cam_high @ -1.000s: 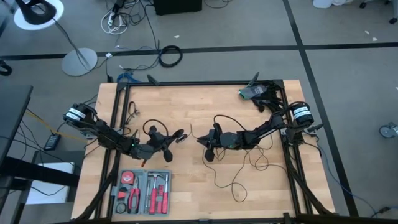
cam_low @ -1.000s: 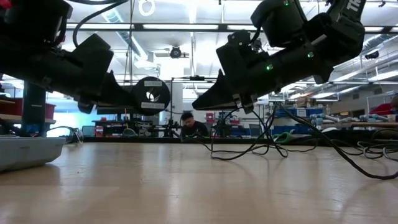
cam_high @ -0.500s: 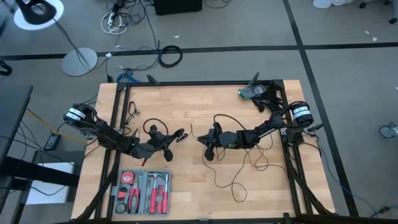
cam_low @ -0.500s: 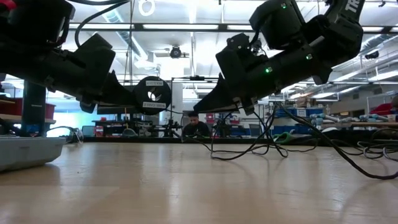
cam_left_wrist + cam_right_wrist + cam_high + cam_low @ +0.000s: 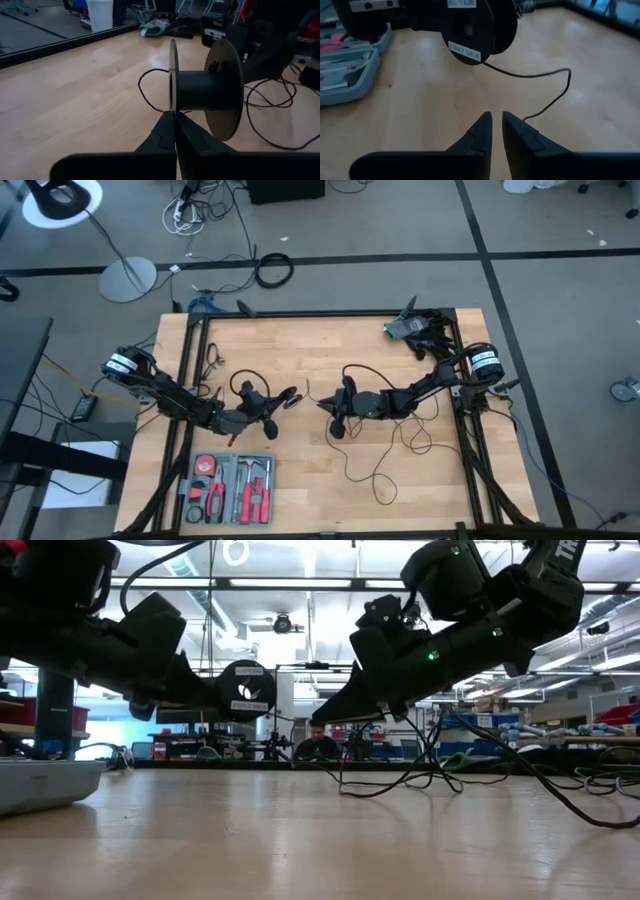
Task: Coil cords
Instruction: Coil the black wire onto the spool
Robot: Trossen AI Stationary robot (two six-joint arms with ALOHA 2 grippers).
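Note:
A black spool (image 5: pixel 200 90) with two round flanges hangs above the table's middle, with my left gripper (image 5: pixel 175 122) shut on it. A thin black cord (image 5: pixel 540 75) runs from the spool (image 5: pixel 470 25) across a short gap to my right gripper (image 5: pixel 497 122), whose fingers stand almost together. From there the cord (image 5: pixel 340 755) drops to the table and lies in loose loops (image 5: pixel 385 470) toward the near right. In the high view the two grippers (image 5: pixel 272 405) (image 5: pixel 322 404) face each other at mid-table. My left gripper pinches the rim of one spool flange (image 5: pixel 173 107) between its two fingers, coming nearly level from the table's left. The spool is lifted clear, its axis level and its flanges upright. My right gripper meets the cord (image 5: pixel 525 118) at one finger (image 5: pixel 520 132). That finger hides part of the cord. The cord sags slack toward the spool and hangs below the gripper.
An open grey tool case (image 5: pixel 230 488) with red-handled tools lies near the front left edge. A green object (image 5: pixel 405 330) sits at the far right corner. Black frame rails (image 5: pixel 190 380) border the table. A person (image 5: pixel 318 745) shows in the room behind.
My right gripper has rolled a little about the line it points along, staying in place. The spool and my left gripper have kept still.

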